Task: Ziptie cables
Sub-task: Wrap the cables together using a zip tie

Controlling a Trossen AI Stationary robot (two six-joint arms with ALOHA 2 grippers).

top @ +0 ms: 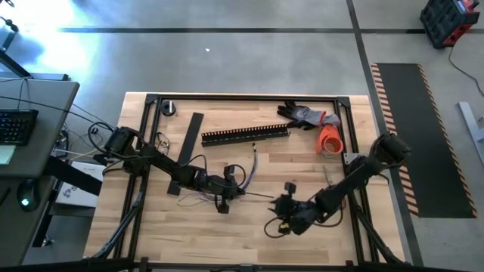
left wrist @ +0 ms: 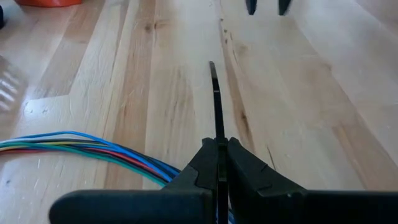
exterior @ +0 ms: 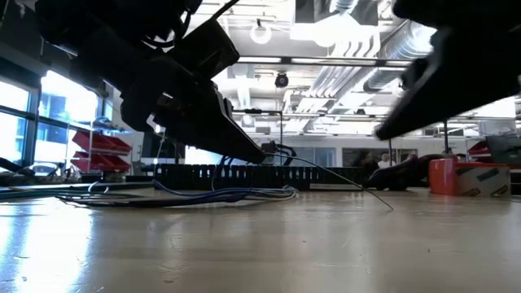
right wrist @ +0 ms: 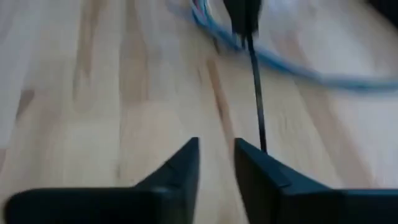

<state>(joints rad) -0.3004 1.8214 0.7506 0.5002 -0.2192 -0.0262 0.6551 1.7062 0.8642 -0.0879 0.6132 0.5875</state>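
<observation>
Right claw point(right wrist: 216, 163) fills the near edge of its wrist view, its two dark fingers point(right wrist: 177, 165) slightly apart with bare worktop point(right wrist: 112, 99) showing through the gap; nothing is between them. Just beside one finger ends the ziptie point(right wrist: 255, 93), a thin dark strip running away toward the left claw point(right wrist: 242, 15). From the left wrist, the left claw point(left wrist: 219, 163) is pressed together on the ziptie point(left wrist: 216, 99), which sticks straight out ahead, its free end toward the right claw point(left wrist: 267, 6) farther off. Cables point(left wrist: 81, 144) lie on the wood just beside the left claw. From above, both claws sit near the worktop's middle front, left claw point(top: 224, 202) and right claw point(top: 281, 202) close together, the cables point(top: 198, 196) trailing by the left arm
</observation>
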